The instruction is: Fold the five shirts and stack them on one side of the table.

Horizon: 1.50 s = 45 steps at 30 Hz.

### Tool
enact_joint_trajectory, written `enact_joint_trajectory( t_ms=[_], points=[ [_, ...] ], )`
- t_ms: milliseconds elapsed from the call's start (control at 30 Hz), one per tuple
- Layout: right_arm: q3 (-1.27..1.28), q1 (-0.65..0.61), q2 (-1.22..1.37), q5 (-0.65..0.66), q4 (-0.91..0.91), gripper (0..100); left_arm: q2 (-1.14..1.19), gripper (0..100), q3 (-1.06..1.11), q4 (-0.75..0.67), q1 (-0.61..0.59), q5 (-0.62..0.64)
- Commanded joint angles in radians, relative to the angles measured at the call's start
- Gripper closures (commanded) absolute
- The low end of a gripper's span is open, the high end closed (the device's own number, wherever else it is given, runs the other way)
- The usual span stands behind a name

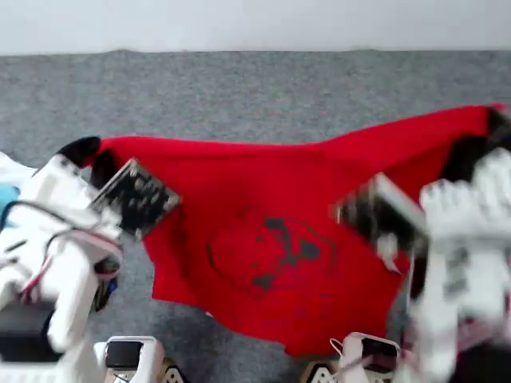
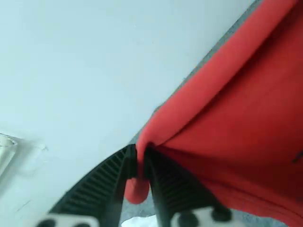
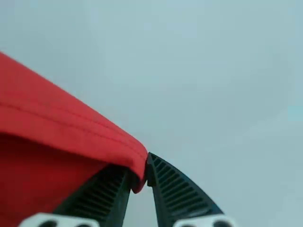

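Note:
A red shirt [image 1: 271, 231] with a dark print hangs stretched between both arms above the grey table [image 1: 239, 88]. My left gripper [image 1: 88, 152] is shut on its left top corner; in the left wrist view the black fingers [image 2: 113, 175] pinch the red shirt [image 2: 236, 118] at my left gripper [image 2: 138, 161]. My right gripper [image 1: 487, 132] is shut on the right top corner, held higher; in the right wrist view my right gripper [image 3: 140, 172] clamps the hem of the red shirt [image 3: 52, 142].
White and blue cloth [image 1: 9, 187] lies at the table's left edge beside the left arm. The arm bases [image 1: 132, 359] stand at the near edge. A pale wall [image 1: 255, 24] runs behind the table.

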Motion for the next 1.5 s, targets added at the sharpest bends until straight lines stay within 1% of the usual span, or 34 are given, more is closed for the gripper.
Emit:
enact_joint_trajectory(
  t_ms=[0, 67, 167, 333, 433, 500, 567, 733, 900, 1033, 1233, 1333, 1467],
  points=[
    [0.118, -0.058, 0.042, -0.023, -0.147, 98.8, -0.008, 99, 0.148, -0.222, -0.006, 0.011],
    [0.207, -0.073, 0.058, -0.051, -0.268, 98.8, -0.005, 99, 0.231, -0.331, -0.021, 0.011],
    [0.328, -0.088, 0.096, -0.057, -0.441, 98.8, -0.005, 99, 0.372, -0.5, -0.029, 0.008],
    [0.433, -0.099, 0.206, -0.052, -0.688, 98.8, 0.012, 99, 0.556, -0.709, -0.021, -0.092],
    [0.431, -0.099, 0.302, -0.052, -0.779, 98.8, 0.107, 99, 0.581, -0.804, -0.029, -0.124],
    [0.431, -0.101, 0.364, -0.051, -0.849, 98.8, 0.195, 99, 0.552, -0.844, -0.031, -0.14],
    [0.431, -0.101, 0.424, -0.044, -0.917, 98.8, 0.293, 99, 0.49, -0.862, -0.029, -0.14],
    [0.43, -0.125, 0.558, 0.032, -1.069, 98.8, 0.555, 99, 0.275, -0.859, -0.026, -0.14],
    [0.385, -0.133, 0.693, 0.032, -1.207, 98.8, 0.773, 99, 0.082, -0.858, -0.029, -0.141],
    [0.238, -0.13, 0.814, 0.029, -1.225, 98.8, 0.905, 99, -0.076, -0.858, -0.025, -0.144],
    [-0.015, -0.134, 0.987, 0.029, -1.221, 98.8, 1.036, 99, -0.272, -0.858, -0.021, -0.144],
    [-0.109, -0.136, 1.061, 0.031, -1.221, 98.8, 1.071, 99, -0.312, -0.856, -0.021, -0.144],
    [-0.163, -0.136, 1.113, 0.032, -1.221, 98.8, 1.092, 99, -0.314, -0.856, -0.021, -0.144]
  ],
)
